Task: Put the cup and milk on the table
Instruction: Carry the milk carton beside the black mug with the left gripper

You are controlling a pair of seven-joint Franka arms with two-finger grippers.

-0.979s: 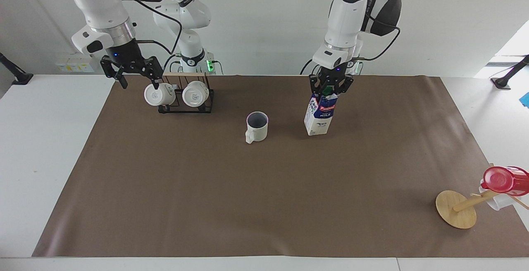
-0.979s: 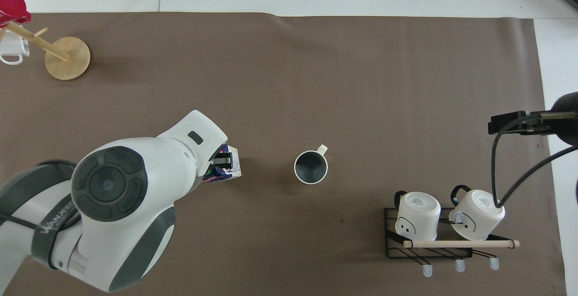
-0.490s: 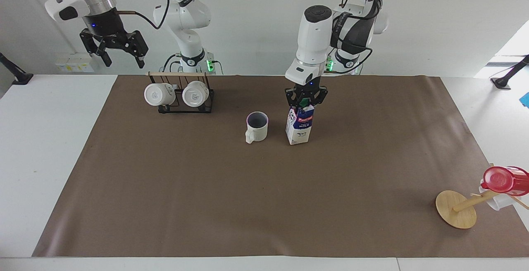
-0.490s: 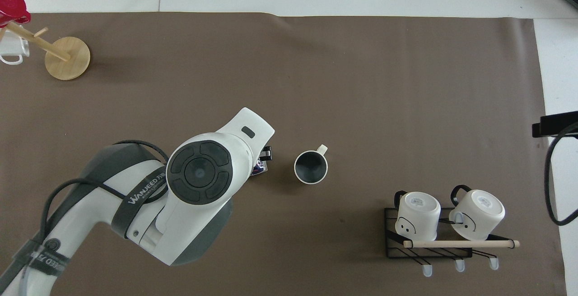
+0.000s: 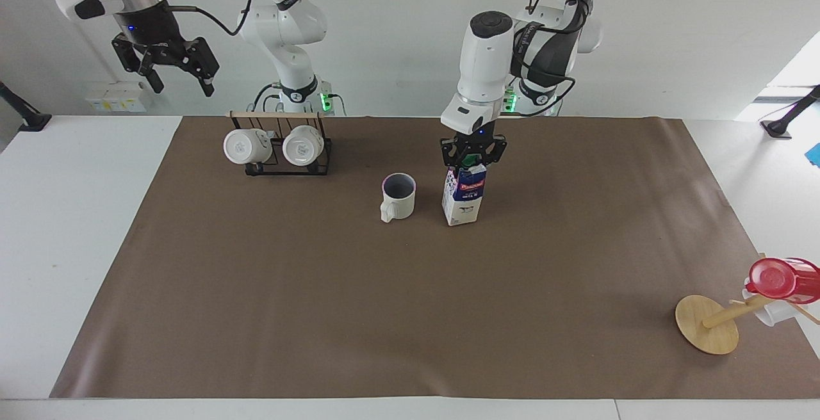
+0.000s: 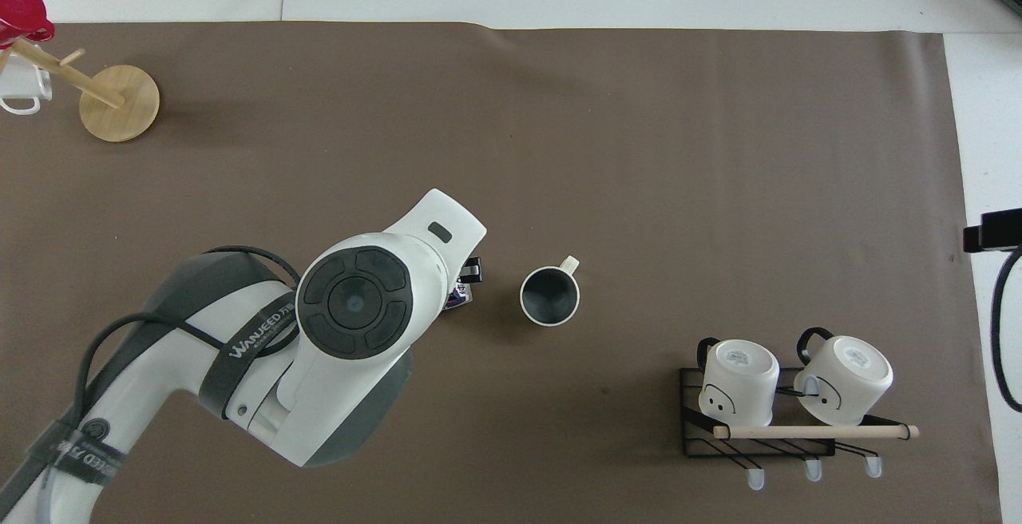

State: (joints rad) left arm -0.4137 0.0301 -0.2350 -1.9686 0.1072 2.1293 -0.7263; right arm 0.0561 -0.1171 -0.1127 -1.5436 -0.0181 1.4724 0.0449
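The cup [image 5: 398, 196] [image 6: 549, 296], cream-white with a dark inside, stands upright mid-mat on the table [image 5: 64, 215]. Beside it, toward the left arm's end, the blue-and-white milk [image 5: 462, 202] stands upright on the brown mat [image 5: 384, 311]. My left gripper [image 5: 473, 162] sits straight down over the carton's green-capped top. In the overhead view the left arm hides nearly all of the milk [image 6: 457, 298]. My right gripper [image 5: 181, 84] hangs open and empty, high above the table edge at the right arm's end.
A black wire rack [image 5: 282, 148] [image 6: 790, 396] with two white mugs stands near the right arm's base. An upright wooden stand [image 5: 708, 324] [image 6: 120, 93] carrying a red cup [image 5: 778, 279] sits at the mat's corner farthest from the robots, at the left arm's end.
The left arm carried the milk sideways toward the cup and stood it on the mat beside it. The right gripper rose from the mug rack, up and outward.
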